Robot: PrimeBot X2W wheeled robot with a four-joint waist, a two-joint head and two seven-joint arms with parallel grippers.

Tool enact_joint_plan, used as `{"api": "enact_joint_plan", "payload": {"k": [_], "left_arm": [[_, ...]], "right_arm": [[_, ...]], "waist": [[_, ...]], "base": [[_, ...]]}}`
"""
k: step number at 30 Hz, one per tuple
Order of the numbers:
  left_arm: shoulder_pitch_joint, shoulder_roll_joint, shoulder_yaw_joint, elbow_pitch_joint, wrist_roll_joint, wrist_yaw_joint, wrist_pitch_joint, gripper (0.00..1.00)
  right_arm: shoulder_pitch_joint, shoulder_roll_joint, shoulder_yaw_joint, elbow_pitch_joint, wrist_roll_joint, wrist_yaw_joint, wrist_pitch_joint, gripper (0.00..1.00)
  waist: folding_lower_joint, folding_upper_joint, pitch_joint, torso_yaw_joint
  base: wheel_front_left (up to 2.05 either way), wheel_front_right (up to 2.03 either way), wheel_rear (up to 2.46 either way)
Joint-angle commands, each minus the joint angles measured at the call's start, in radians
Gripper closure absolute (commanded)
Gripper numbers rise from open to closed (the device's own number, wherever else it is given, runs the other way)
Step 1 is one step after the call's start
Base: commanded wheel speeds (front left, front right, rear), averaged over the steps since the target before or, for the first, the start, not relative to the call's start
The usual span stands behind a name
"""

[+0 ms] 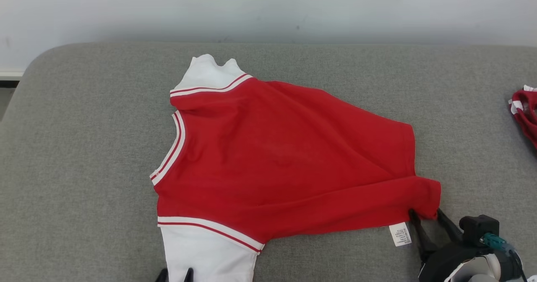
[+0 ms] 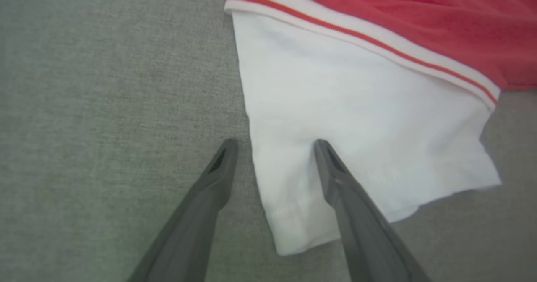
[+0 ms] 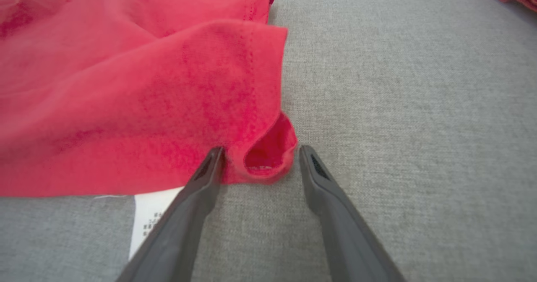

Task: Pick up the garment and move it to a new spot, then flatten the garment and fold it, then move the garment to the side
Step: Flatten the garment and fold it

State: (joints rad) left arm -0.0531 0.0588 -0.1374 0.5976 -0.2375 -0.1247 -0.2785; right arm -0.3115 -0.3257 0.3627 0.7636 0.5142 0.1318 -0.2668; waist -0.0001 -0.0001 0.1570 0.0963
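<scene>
A red garment (image 1: 285, 156) with white sleeves lies spread and rumpled across the middle of a grey pad (image 1: 75, 168). The left gripper (image 2: 275, 145) stands open, straddling the edge of the near sleeve (image 2: 356, 118), while the right gripper (image 3: 260, 152) stands open around a curled hem corner (image 3: 277, 135). The knit looks light, soft and limp, likely to sag and bunch. Pinching the sleeve edge and hem corner together seems the surest hold.
</scene>
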Motion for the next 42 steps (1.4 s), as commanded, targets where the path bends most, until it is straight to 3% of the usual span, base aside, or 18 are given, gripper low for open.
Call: {"api": "enact_joint_plan", "payload": {"k": [1, 2, 3, 9, 15, 19, 22, 30, 34, 42], "left_arm": [[0.002, -0.015, -0.033, 0.036, -0.007, -0.008, 0.027, 0.19], [-0.005, -0.016, -0.044, 0.033, -0.020, -0.009, 0.027, 0.90], [-0.007, -0.017, -0.059, 0.028, -0.041, -0.009, 0.027, 1.00], [0.022, -0.008, -0.084, -0.098, -0.170, -0.004, 0.015, 1.00], [0.008, -0.003, -0.062, -0.290, -0.197, -0.004, 0.015, 1.00], [-0.077, 0.030, -0.057, -0.380, -0.199, -0.004, 0.015, 1.00], [-0.200, 0.089, -0.074, -0.400, -0.206, -0.004, 0.028, 1.00], [-0.699, 0.197, -0.110, -0.361, -0.270, -0.004, 0.171, 1.00], [-1.005, 0.201, -0.072, -0.271, -0.345, -0.004, 0.247, 1.00], [-1.502, 0.212, -0.042, -0.053, -0.326, 0.017, 0.294, 1.00]], "right_arm": [[0.001, 0.010, 0.013, 0.012, 0.012, -0.003, 0.006, 0.88], [0.000, 0.013, 0.018, 0.008, 0.021, -0.003, 0.005, 1.00], [0.004, 0.013, 0.022, 0.002, 0.030, -0.003, 0.005, 1.00], [0.093, -0.024, 0.022, -0.151, 0.046, -0.003, 0.003, 1.00], [0.157, -0.049, 0.006, -0.338, 0.049, -0.003, 0.003, 1.00], [0.118, -0.062, 0.006, -0.426, 0.064, -0.003, 0.003, 1.00], [0.049, -0.074, 0.027, -0.463, 0.092, -0.003, 0.003, 1.00], [-0.320, -0.134, 0.066, -0.451, 0.204, -0.003, 0.040, 1.00], [-0.585, -0.163, 0.064, -0.398, 0.269, -0.003, 0.096, 1.00], [-1.060, -0.191, 0.053, -0.247, 0.368, -0.003, 0.208, 1.00]], "waist": [[0.0001, 0.0001, -0.003, 0.002], [0.0001, 0.0001, -0.006, 0.003], [0.0001, 0.0001, -0.009, 0.002], [0.0001, 0.0001, -0.033, -0.012], [0.0001, 0.0001, -0.036, -0.046], [0.0001, 0.0001, -0.023, -0.069], [0.0001, 0.0001, 0.000, -0.085], [0.0001, 0.0001, 0.186, -0.122], [0.0001, 0.0001, 0.321, -0.143], [0.0001, 0.0001, 0.472, -0.167]], "base": [[0.00, 0.00, 0.00], [0.00, 0.00, 0.00], [0.00, 0.00, 0.00], [0.00, 0.00, 0.00], [0.00, 0.00, 0.00], [0.00, 0.00, 0.00], [0.00, 0.00, 0.00], [0.00, 0.00, 0.00], [0.00, 0.00, 0.00], [0.00, 0.00, 0.00]]}}
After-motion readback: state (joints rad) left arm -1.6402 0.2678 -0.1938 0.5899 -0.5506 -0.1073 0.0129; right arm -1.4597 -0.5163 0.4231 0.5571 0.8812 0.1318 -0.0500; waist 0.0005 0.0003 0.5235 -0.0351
